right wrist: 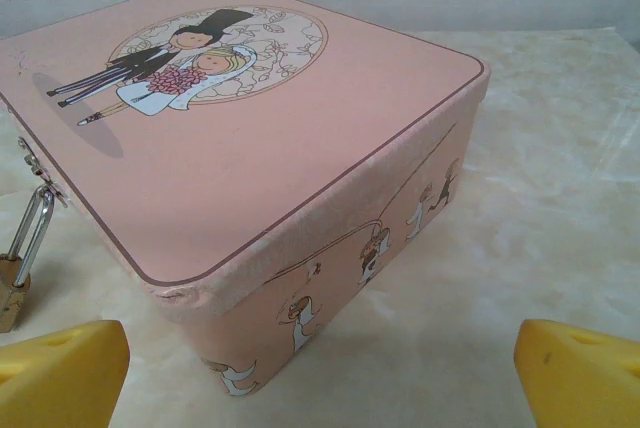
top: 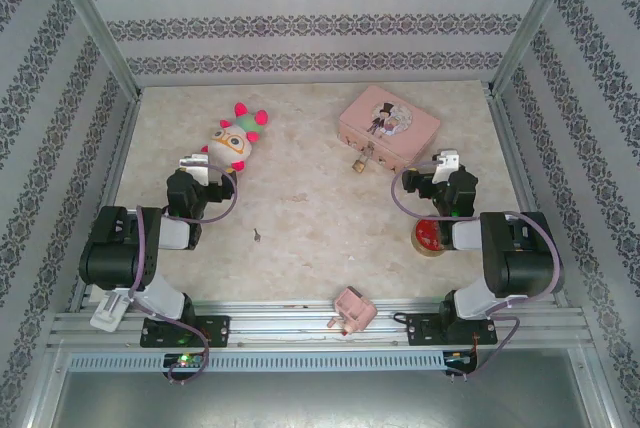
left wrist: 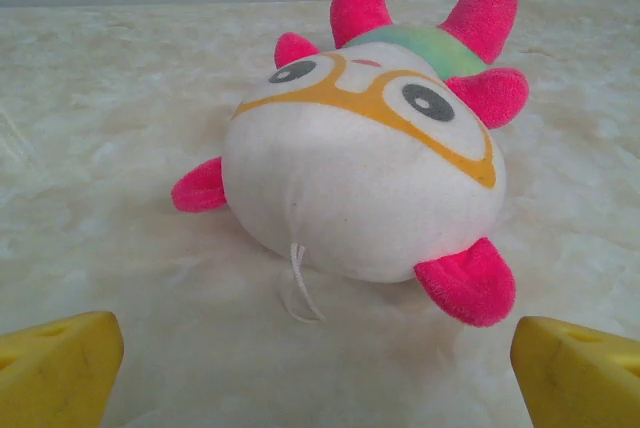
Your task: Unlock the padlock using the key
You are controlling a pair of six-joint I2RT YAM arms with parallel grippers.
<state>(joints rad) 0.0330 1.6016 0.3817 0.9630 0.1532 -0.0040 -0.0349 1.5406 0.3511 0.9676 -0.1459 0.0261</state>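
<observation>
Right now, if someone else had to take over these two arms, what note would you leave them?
Left pincer: open, empty, facing the white-and-pink plush toy.
Right pincer: open, empty, facing a corner of the pink illustrated tin box.
Tiny brass padlock with silver shackle: hangs on that tin's front clasp, apparently locked.
Small dark grey metal key: lies loose on the marbled table, between the arms.
Done: nothing yet. Left: grasp key, insert it, turn.
</observation>
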